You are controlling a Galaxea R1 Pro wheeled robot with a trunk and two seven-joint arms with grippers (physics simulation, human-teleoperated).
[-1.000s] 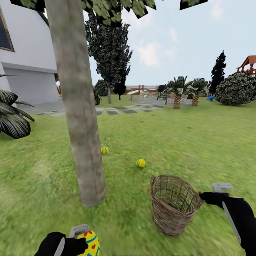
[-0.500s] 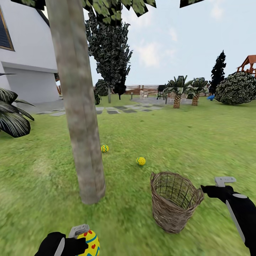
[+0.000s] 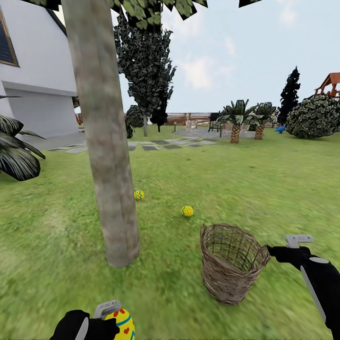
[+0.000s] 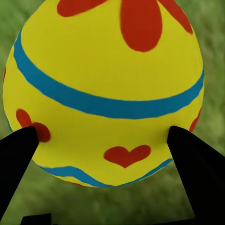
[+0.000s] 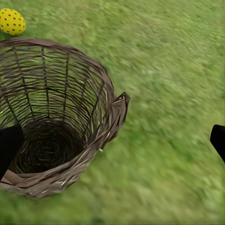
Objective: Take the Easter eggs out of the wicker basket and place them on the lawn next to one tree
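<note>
The mottled tree trunk rises from the lawn at left of centre. Two yellow eggs lie on the grass: one just behind the trunk, a red-dotted one a little to its right. My left gripper is shut on the third egg, low in front of the trunk. The wicker basket stands upright and empty right of the tree. My right gripper is open beside the basket's loop handle, not touching it.
A white house and a dark palm bush stand at the left. Grey stepping stones, short palms, a round bush and a fence lie far behind. Open grass stretches to the right of the basket.
The whole view has shifted up slightly as the camera moved. My right gripper has stayed at about the same spot beside the basket's handle. The left gripper still holds its egg.
</note>
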